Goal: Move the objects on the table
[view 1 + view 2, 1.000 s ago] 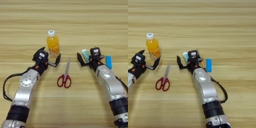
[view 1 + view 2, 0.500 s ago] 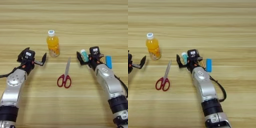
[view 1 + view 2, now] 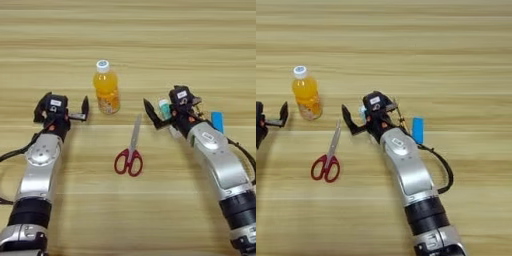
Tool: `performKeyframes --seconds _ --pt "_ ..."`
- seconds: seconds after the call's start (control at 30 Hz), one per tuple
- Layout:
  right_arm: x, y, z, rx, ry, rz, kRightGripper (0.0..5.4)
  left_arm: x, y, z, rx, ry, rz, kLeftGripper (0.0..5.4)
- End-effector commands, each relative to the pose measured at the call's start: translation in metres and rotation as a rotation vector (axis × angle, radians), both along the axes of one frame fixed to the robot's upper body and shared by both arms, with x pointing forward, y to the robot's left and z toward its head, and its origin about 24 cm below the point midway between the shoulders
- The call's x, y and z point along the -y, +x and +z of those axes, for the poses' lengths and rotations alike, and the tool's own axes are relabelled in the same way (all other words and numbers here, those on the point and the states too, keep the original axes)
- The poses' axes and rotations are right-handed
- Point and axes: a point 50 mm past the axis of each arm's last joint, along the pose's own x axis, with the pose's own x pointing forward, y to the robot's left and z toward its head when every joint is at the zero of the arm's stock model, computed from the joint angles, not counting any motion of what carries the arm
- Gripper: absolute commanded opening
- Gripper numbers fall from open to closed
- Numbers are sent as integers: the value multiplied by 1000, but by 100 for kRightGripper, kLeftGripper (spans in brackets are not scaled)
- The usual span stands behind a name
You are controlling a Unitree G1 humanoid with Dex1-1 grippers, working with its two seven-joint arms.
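An orange-juice bottle with a white cap stands upright on the wooden table. Red-handled scissors lie shut below it, blades pointing away from me. My left gripper is open and holds nothing, its right finger a short gap left of the bottle. Right of the scissors, my right gripper is open, with the white-and-teal glue stick between its spread fingers. I cannot tell whether they touch it. A small blue block lies just right of that wrist.
Both forearms reach in from the near edge, the left one at far left and the right one at right. Bare wood stretches across the far half of the table.
My left gripper has drawn back to the left, away from the bottle it was beside a second ago. The right gripper has risen a little and shifted left, and the glue stick has barely moved.
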Motion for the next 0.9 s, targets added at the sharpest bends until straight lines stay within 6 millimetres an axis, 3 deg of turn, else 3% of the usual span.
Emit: performKeyframes --seconds 0.03,0.37,0.9 --pt "-17 -1 8 5 -33 134 535 8 4 3 39 -4 12 540" --pt "-44 1 21 40 -40 338 535 15 2 2 52 6 14 540" --pt "-42 10 20 48 -42 312 535 14 3 2 48 11 28 540"
